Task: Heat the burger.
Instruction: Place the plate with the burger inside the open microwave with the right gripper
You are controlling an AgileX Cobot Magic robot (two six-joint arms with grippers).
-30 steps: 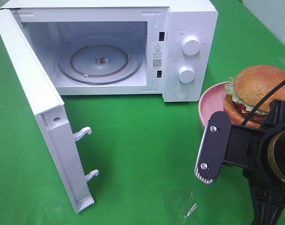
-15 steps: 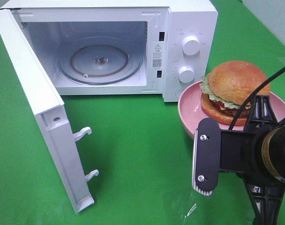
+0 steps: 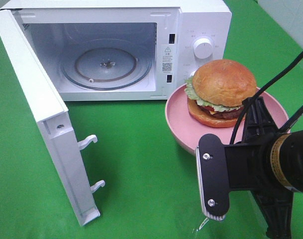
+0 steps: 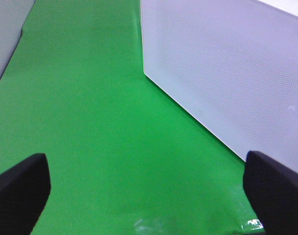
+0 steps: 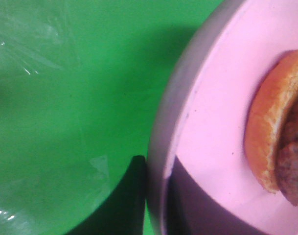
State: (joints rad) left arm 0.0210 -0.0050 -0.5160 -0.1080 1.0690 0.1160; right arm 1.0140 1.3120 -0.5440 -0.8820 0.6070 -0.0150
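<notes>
Nearest the high camera, at lower right, the right arm reaches in low and level, its black wrist plate (image 3: 211,182) with 2 silver screws facing left. A crinkle of clear plastic film (image 3: 201,226) lies on the green cloth (image 3: 136,164) just below it.

The right gripper (image 5: 156,196) is clamped on the near rim of a pink plate (image 3: 177,117), with 1 dark finger outside the rim and 1 inside. The burger (image 3: 222,89) sits on this plate, a glossy brown bun over lettuce, cheese and patty, just in front of the microwave's control panel.

The left gripper (image 4: 149,196) is out of the high view. Its wrist camera shows 2 dark fingertips (image 4: 19,191) spread wide, holding nothing, over green cloth beside a white panel (image 4: 227,73) with fine dots.

On the left, the microwave door (image 3: 47,124) stands swung open, with 2 white latch hooks on its edge. Behind it, the white microwave (image 3: 201,15) shows a glass turntable (image 3: 106,64) inside. A sticker (image 3: 166,57) on the frame bears a warning triangle and a QR code; its text is too small to read. 1 dial (image 3: 203,48) with faint unreadable marks shows above the burger, which blocks the panel below it.
</notes>
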